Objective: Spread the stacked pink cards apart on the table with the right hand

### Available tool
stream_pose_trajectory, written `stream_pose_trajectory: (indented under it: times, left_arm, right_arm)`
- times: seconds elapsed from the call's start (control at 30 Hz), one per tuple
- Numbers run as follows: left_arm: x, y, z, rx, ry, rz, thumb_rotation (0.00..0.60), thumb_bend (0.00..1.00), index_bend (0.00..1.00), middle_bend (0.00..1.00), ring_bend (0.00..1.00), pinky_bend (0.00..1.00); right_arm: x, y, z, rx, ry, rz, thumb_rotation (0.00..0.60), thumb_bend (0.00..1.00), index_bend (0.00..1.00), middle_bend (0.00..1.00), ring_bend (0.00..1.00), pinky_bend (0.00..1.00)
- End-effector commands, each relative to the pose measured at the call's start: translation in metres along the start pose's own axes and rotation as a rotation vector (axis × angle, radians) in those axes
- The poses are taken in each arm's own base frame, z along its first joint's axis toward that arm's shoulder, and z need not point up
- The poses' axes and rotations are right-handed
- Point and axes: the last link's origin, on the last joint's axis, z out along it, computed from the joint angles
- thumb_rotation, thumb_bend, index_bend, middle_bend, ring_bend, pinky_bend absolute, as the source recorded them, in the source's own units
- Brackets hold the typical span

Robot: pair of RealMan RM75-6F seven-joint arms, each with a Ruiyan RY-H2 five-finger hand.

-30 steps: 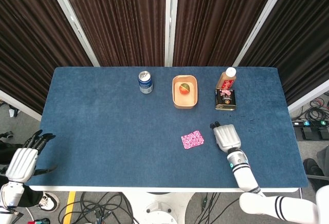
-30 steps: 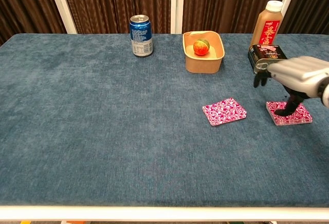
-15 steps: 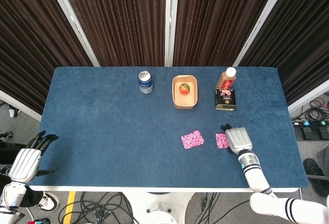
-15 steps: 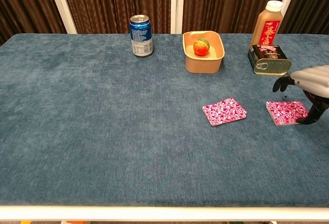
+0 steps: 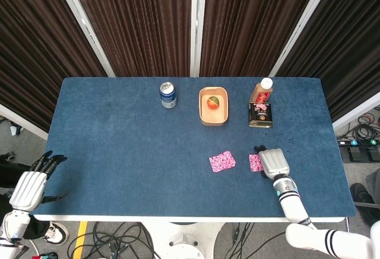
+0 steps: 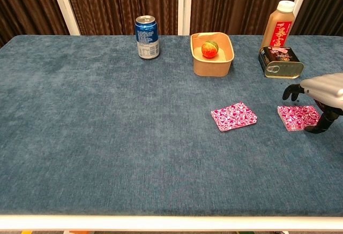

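Observation:
Two pink patterned cards lie apart on the blue table. One card (image 5: 222,161) (image 6: 233,116) sits near the table's middle right. The second card (image 5: 256,163) (image 6: 298,117) lies a short way to its right. My right hand (image 5: 274,162) (image 6: 321,94) hovers at that second card's right edge, fingers spread and curved down, holding nothing; its thumb reaches the table beside the card. My left hand (image 5: 28,186) hangs off the table's front left corner with fingers apart, empty, seen only in the head view.
At the back stand a blue soda can (image 5: 168,95) (image 6: 147,36), a tan bowl (image 5: 213,115) (image 6: 199,65) holding a peach, a brown bottle (image 5: 261,91) (image 6: 281,24) and a dark tin (image 5: 260,114) (image 6: 280,61). The tin is just behind my right hand.
My right hand has slid right, off the second card, uncovering it. Over the last half second it barely moved. The left hand stayed put.

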Motion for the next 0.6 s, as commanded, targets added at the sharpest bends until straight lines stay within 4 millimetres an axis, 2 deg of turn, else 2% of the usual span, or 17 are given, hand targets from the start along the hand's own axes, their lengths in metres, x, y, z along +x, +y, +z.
stream_pose_trajectory:
  times: [0.03, 0.6]
  left_arm:
    - [-0.0003, -0.0002, -0.0003, 0.001, -0.002, 0.001, 0.600, 0.01, 0.18, 0.16, 0.02, 0.18]
    - [-0.0012, -0.0007, -0.0007, 0.000, -0.006, -0.001, 0.600, 0.01, 0.18, 0.16, 0.02, 0.18]
  right_arm:
    - [-0.0007, -0.0005, 0.0001, -0.002, 0.003, 0.001, 0.600, 0.17, 0.22, 0.24, 0.70, 0.78]
    - [-0.0042, -0.0035, 0.0003, 0.002, -0.010, -0.010, 0.600, 0.19, 0.25, 0.26, 0.70, 0.78]
